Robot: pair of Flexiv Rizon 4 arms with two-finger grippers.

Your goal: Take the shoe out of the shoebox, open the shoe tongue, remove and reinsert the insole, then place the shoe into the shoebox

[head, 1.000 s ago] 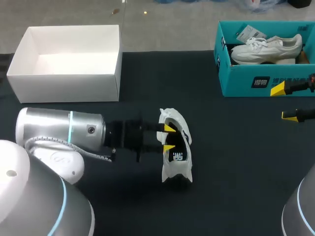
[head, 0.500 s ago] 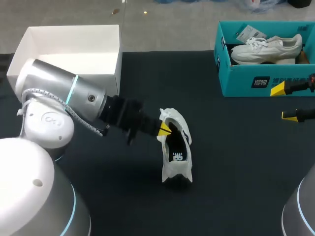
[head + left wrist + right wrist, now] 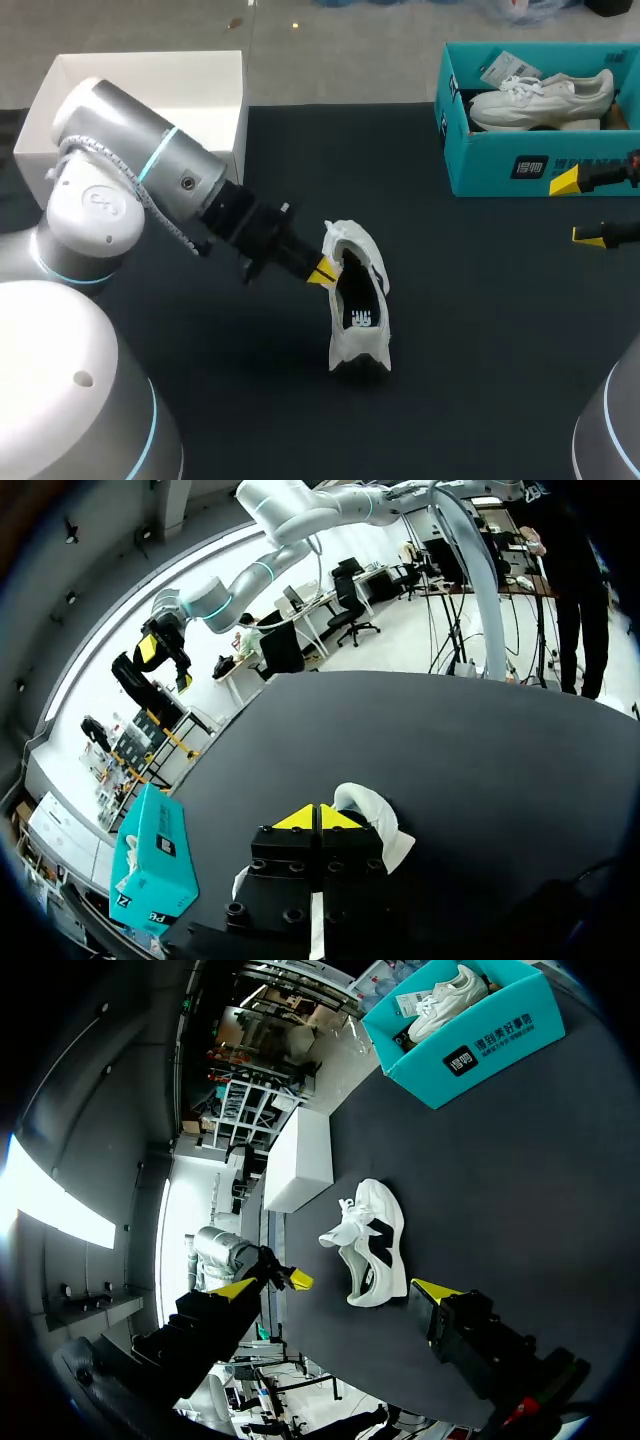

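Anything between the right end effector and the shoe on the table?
Nothing: only bare table lies between the right end effector and the shoe. The head view shows it; the teal box sits off that line, further back.

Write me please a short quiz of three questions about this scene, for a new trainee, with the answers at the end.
1. Fill in: the teal shoebox holds a second shoe; its colour is ___.
2. True or false: the right claw is shut.
3. Where is the shoe next to the left claw?
A) in the teal shoebox
B) on the black table
C) in the right claw

Key: 1 white; 2 false, the right claw is open; 3 B.
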